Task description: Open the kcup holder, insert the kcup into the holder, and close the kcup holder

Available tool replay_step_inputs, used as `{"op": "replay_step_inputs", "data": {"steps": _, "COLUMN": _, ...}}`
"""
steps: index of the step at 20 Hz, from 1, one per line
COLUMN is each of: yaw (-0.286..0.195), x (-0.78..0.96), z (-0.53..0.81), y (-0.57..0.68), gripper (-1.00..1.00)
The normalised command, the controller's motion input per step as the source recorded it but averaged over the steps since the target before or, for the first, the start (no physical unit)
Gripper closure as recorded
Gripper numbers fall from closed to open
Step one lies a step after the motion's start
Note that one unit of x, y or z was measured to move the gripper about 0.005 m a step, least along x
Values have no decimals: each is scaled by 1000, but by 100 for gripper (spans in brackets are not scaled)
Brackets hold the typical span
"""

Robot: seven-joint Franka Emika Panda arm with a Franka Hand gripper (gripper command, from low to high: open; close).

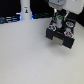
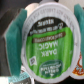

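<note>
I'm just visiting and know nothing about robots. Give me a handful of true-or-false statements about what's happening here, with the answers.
1. The gripper is holding the kcup. True.
2. The kcup's lid is plain red. False: in the wrist view it is mostly green with a white band and printed lettering.
3. The gripper is above the kcup holder. True: in the exterior view it hangs just over the black unit.
4. The kcup holder stands at the exterior view's left edge. False: it is toward the exterior view's right.
5. A tall white post stands at the back of the table. True.
6. The kcup lies loose on the table. False: the green fingers clamp it on both sides.
</note>
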Motion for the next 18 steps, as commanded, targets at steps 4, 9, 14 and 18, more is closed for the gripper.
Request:
{"op": "replay_step_inputs", "data": {"steps": 4, "yaw": -18, "x": 386, "z": 312, "y": 341, "gripper": 100}}
{"op": "replay_step_inputs", "data": {"steps": 9, "yaw": -18, "x": 470, "z": 253, "y": 407, "gripper": 100}}
{"op": "replay_step_inputs", "data": {"steps": 14, "yaw": -9, "x": 122, "z": -218, "y": 78, "gripper": 100}}
{"op": "replay_step_inputs", "data": {"steps": 18, "yaw": -14, "x": 9, "z": -248, "y": -31, "gripper": 100}}
